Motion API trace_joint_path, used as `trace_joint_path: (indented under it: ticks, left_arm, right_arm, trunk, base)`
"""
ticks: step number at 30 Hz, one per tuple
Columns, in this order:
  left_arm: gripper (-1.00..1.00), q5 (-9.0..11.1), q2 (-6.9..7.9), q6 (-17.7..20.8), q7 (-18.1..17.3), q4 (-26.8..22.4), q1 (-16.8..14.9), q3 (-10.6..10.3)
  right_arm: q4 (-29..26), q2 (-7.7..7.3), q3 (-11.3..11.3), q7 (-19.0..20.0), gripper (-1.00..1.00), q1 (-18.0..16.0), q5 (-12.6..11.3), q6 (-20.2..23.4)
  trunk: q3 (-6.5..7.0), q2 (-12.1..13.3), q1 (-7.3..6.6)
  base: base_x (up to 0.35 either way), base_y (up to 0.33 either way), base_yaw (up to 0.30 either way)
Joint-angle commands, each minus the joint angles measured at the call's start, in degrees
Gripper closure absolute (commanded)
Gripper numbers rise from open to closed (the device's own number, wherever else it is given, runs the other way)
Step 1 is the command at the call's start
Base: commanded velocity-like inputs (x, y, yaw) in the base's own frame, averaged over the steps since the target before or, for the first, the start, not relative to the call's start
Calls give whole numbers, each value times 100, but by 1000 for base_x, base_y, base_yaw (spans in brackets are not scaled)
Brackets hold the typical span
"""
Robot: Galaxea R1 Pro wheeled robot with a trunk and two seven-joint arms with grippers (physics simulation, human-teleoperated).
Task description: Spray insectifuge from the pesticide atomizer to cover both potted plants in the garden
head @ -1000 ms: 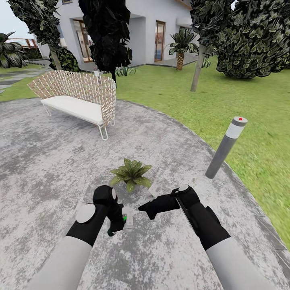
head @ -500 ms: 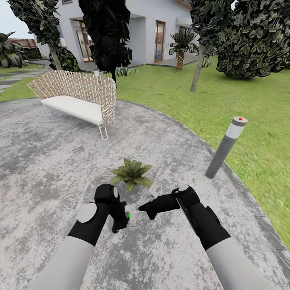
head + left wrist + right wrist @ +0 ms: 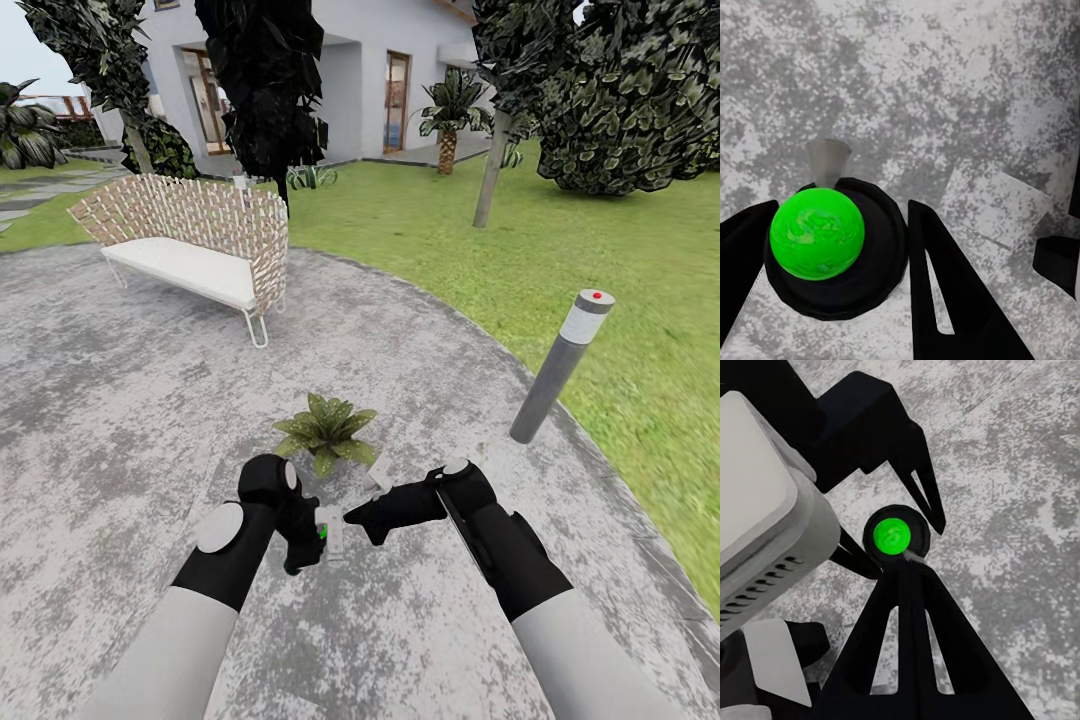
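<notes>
I have the pesticide atomizer (image 3: 322, 530) pinched in my left gripper (image 3: 310, 540), low over the grey paved patio (image 3: 120, 400) of the garden and just short of the one potted plant (image 3: 325, 430) I can see from the head camera. Through the left wrist camera I look straight down on the bottle: its bright green top (image 3: 816, 232) sits in a dark round collar with the grey spray head (image 3: 827, 161) jutting out, and my two black fingers (image 3: 945, 285) stand close on either side of it. The right gripper (image 3: 362, 520) hangs just beside the bottle, pointing toward it; from the right wrist camera I see the green top (image 3: 892, 536) past my own black fingers (image 3: 907, 645), but I cannot tell whether that gripper is spread or pressed together. The plant's broad green leaves lie just ahead of both grippers on the paving. Farther out, a grey bollard lamp (image 3: 562, 365) with a red dot leans at the patio's edge by the lawn (image 3: 560, 230), and a woven bench (image 3: 195, 245) with a white seat stands across the patio, with a house (image 3: 380, 80) and trees behind.
</notes>
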Motion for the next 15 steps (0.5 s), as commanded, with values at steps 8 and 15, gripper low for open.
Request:
trace_joint_path:
  ticks: [8, 15]
  left_arm:
    - [100, 209, -1, 58, -35, -67, -3, -225]
    - [100, 219, -1, 63, -35, -74, -3, -456]
  right_arm:
    - [-7, 1, -5, 38, 100, -3, 45, 39]
    - [-7, -4, -5, 40, 100, -3, 45, 39]
  trunk:
    - [-5, -2, -1]
    - [-5, -2, -1]
  base:
    - [0, 0, 0]
    - [0, 0, 0]
